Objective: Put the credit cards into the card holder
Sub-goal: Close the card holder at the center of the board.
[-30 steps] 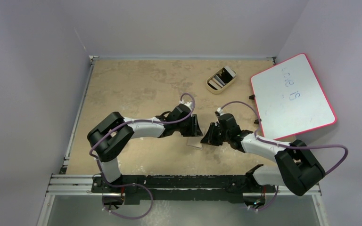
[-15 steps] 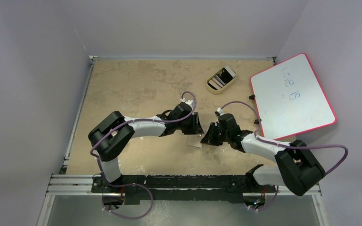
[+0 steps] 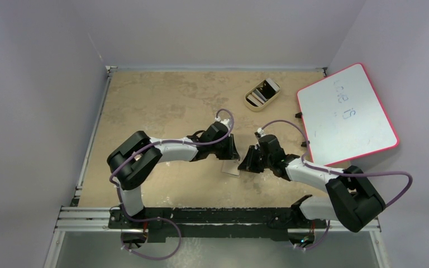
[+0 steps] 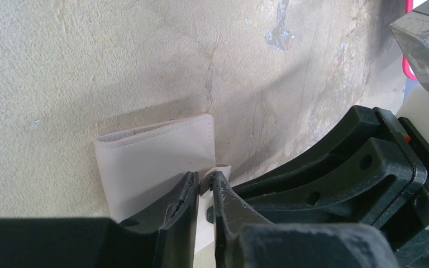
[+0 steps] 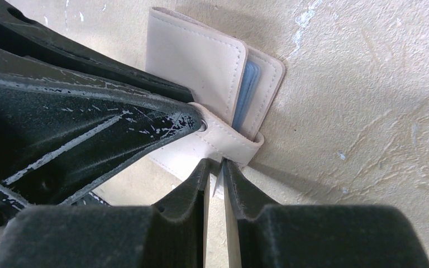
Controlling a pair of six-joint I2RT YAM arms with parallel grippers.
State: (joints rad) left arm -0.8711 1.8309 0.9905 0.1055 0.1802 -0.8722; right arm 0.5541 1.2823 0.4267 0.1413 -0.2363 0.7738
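The card holder point(image 3: 232, 168), a pale tan bifold wallet, lies on the table between both grippers. In the right wrist view it is folded point(image 5: 198, 61), with the edge of a blue-grey credit card point(image 5: 246, 89) showing between its panels and its snap tab point(image 5: 232, 140) looped round the edge. My left gripper point(image 4: 204, 187) is shut on that snap tab point(image 4: 222, 169), over the wallet point(image 4: 151, 159). My right gripper point(image 5: 216, 174) is almost closed, with only a thin slit between its fingers. Its tips sit just under the tab and nothing clearly sits between them. No other card shows.
A tan oval tray point(image 3: 252, 102) holding a white-edged phone-like slab stands at the back right. A red-rimmed whiteboard point(image 3: 346, 114) leans at the right edge. The two grippers point(image 3: 232, 152) point(image 3: 248, 162) are nearly touching.
The left arm's elbow has shifted slightly to the right. The wallet and the right arm look unchanged.
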